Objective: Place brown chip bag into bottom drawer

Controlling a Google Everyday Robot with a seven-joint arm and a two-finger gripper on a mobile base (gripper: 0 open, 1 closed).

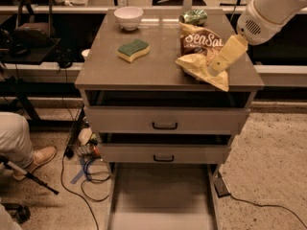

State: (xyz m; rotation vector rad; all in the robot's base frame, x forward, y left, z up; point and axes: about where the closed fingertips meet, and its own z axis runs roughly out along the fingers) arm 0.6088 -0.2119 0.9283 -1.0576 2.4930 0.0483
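The brown chip bag (pixel 197 46), crumpled brown and tan-yellow with white "Sea Salt" lettering, lies on the right side of the grey cabinet's top (pixel 144 73). My gripper (pixel 218 65) reaches in from the upper right and sits over the bag's right part, several centimetres above its surface. The bottom drawer (pixel 163 195) is pulled out towards the front below the cabinet, a long grey tray with nothing in it. The two upper drawers with black handles are nearly closed.
A green crushed can (pixel 194 17) lies just behind the bag. A green and yellow sponge (pixel 133 50) and a white bowl (pixel 128 17) sit on the left of the top. A person's leg and shoe (pixel 29 158) and cables (pixel 86 174) are on the floor at left.
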